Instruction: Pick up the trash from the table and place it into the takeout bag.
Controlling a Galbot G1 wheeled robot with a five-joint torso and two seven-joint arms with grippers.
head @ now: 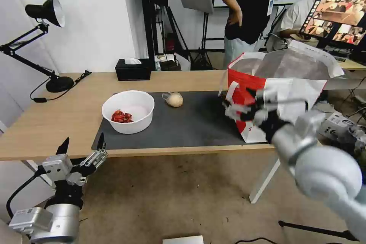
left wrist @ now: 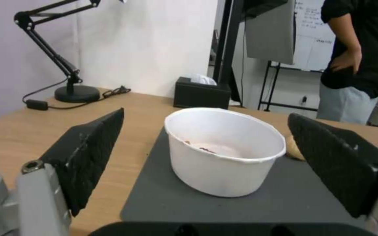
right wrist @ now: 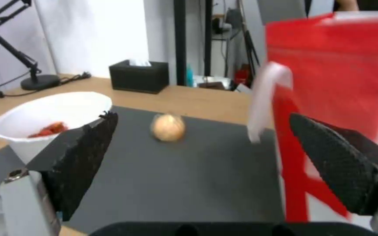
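A light-wood table (head: 45,122) stands against a white wall, a dark mat (head: 190,122) along its near edge. From the head, a white bowl (head: 128,111) with red scraps (head: 121,116) sits on the mat's left part, and a beige ball (head: 175,99) in clear wrap lies just beyond it, toward the middle. The red-and-white bag (head: 282,87) stands open on the mat's right end, foil lining showing. A black tissue box (head: 133,69) and a desk lamp (head: 42,42) are at the far side. The left gripper (head: 82,145) is held above the table's near edge, in front of the bowl, fingers spread wide and empty. The right gripper (head: 238,106) hovers over the mat just beside the bag's red side, blurred, its fingers apart and holding nothing.

From the left wrist, the bowl (left wrist: 224,150) sits between the two wide-open fingers (left wrist: 88,157), well apart from them; the ball (left wrist: 295,149) peeps out behind it.

From the right wrist, the spread fingers (right wrist: 82,160) frame the ball (right wrist: 167,127) on the mat, with the bowl (right wrist: 51,114) to one side and the bag (right wrist: 338,98) with its white handle (right wrist: 265,98) close on the other.
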